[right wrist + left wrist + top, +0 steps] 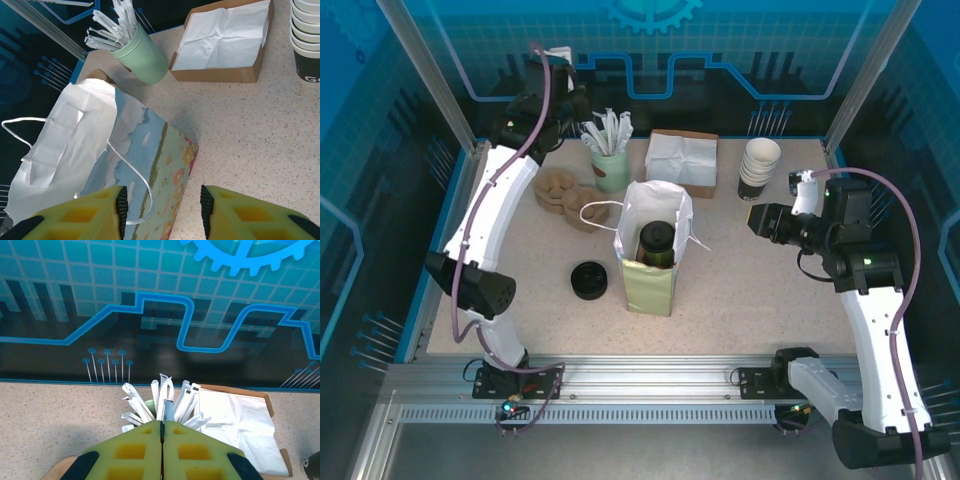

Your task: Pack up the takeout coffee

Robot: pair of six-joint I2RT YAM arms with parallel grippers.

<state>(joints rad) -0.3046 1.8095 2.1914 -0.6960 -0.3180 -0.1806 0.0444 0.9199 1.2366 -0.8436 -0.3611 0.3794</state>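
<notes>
The takeout coffee [656, 242], an olive-green cup with a black lid, stands inside the open paper bag [650, 285] at the table's middle. My left gripper [584, 116] is at the back, over the pale green cup of wrapped straws [611, 165]. In the left wrist view its jaws [163, 426] are pressed together well above the wrapped straws [169, 409]. My right gripper [756, 220] hovers right of the bag, open. In the right wrist view its fingers [160, 210] stand apart around the bag's printed side [155, 150] and string handle.
A brown box of white napkins [682, 160] sits behind the bag. A stack of lidless cups [759, 165] stands at the back right. A stack of black lids [589, 280] lies left of the bag, with brown cup carriers [560, 190] behind it.
</notes>
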